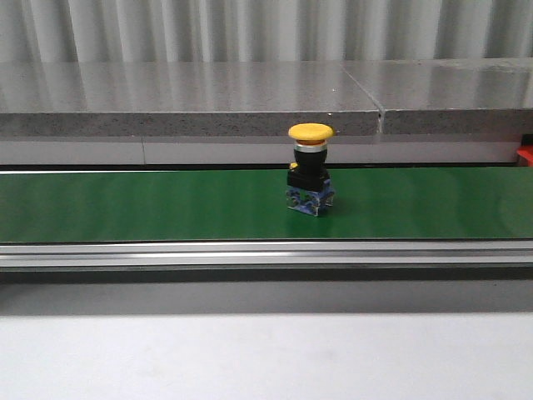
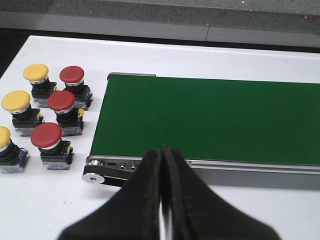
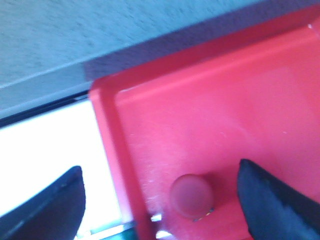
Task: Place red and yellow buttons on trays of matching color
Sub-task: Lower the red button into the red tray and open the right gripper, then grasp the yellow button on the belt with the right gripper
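Observation:
A yellow button stands upright on the green conveyor belt in the front view. In the left wrist view, three red buttons and three yellow buttons stand on the white table beside the belt's end. My left gripper is shut and empty, hovering before the belt's near rail. In the right wrist view, my right gripper is open above the red tray, and a red button stands in the tray between the fingers, touching neither. No yellow tray is in view.
A grey stone ledge runs behind the belt. The belt's aluminium rail borders its front edge. A corner of something red shows at the far right of the front view. White table lies in front of the belt.

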